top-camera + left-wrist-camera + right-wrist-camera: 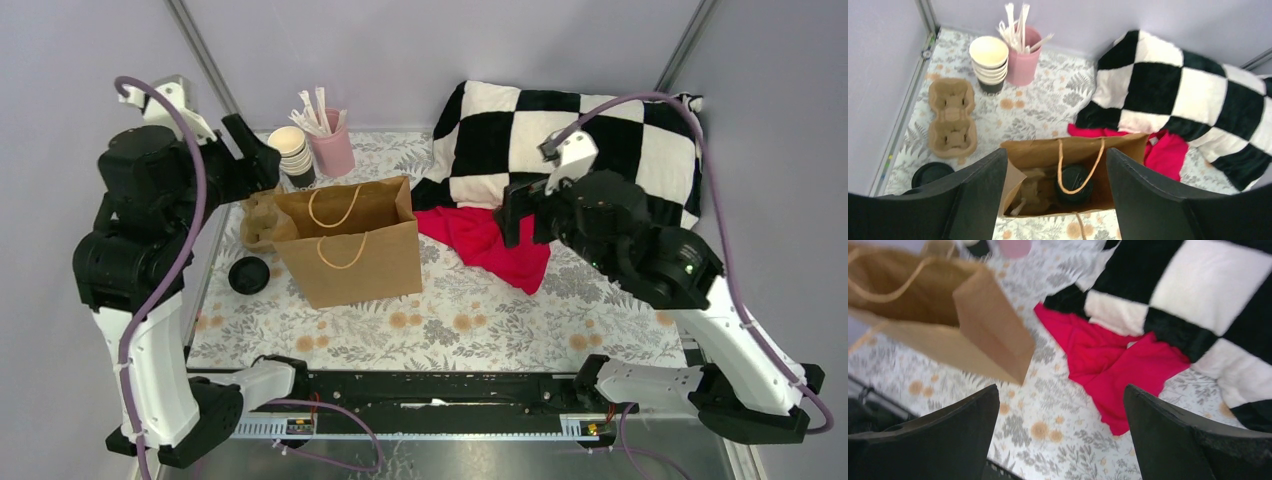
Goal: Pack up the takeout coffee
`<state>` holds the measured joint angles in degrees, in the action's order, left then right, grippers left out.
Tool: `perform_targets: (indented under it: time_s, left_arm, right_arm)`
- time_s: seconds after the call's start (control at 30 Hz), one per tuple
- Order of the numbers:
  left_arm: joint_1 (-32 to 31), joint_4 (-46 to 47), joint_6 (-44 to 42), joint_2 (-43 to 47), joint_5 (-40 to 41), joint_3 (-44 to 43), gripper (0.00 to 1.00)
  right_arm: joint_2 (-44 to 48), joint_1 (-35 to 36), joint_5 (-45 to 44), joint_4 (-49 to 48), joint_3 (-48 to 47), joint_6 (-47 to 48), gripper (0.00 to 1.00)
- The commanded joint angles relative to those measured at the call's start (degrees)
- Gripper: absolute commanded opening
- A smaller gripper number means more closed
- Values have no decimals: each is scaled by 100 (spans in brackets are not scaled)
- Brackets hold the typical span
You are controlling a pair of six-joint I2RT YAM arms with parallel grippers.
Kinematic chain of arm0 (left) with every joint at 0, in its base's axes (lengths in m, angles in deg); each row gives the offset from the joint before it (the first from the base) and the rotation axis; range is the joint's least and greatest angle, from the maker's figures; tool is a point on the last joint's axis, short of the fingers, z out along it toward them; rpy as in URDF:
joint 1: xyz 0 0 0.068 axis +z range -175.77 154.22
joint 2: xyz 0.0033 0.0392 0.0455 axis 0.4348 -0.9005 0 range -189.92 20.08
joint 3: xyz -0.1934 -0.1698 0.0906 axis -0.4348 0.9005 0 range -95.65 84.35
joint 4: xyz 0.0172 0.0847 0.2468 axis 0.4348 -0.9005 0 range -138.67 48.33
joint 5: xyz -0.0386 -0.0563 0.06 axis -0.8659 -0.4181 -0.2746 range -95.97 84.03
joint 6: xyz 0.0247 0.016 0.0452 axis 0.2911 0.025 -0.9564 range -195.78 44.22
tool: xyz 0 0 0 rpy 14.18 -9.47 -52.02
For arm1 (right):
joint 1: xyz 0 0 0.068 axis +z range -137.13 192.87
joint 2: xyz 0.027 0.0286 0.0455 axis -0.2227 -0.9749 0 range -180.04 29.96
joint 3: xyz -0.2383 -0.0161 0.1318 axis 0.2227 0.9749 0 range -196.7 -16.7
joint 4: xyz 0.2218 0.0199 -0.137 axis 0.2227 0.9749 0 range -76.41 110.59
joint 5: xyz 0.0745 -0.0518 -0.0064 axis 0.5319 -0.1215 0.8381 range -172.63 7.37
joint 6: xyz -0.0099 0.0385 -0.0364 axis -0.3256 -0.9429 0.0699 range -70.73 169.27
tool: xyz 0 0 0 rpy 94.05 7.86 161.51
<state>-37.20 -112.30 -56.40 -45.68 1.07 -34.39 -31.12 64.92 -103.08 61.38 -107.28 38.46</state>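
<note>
Left gripper (pixel 1057 156) hangs directly over the open brown paper bag (pixel 1033 154), jaws spread wide and holding nothing. At the bottom of the bag sits the takeout coffee (pixel 1074 183), black lid up, beneath a rope handle. Right of the bag, the right gripper (pixel 1062 390), also agape and empty, hovers above a red cloth (pixel 1118 360). Behind the bag to the left are a cardboard cup carrier (pixel 952 117), stacked lidless cups (pixel 989 62) and a pink stirrer holder (pixel 1024 55); behind it to the right, a checked pillow (pixel 1188 85).
</note>
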Motion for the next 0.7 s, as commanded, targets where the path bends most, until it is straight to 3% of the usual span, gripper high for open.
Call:
perform_targets:
  time_s: [0.0,0.1,0.33,0.67]
  left_arm:
    - [-18,498,51,-130,-98,-715,78]
    - [-18,831,140,-151,-71,-964,82]
    - [-18,2176,303,290,-18,-569,91]
    - [-18,2308,302,309,59,-541,94]
  right_arm:
    - [-5,-32,-1615,18,-812,-499,100]
    - [-3,-32,-2315,150,-1241,-717,100]
    - [458,-30,-2449,-648,-1676,-321,100]
    - [202,-29,-2593,-486,-2297,-240,100]
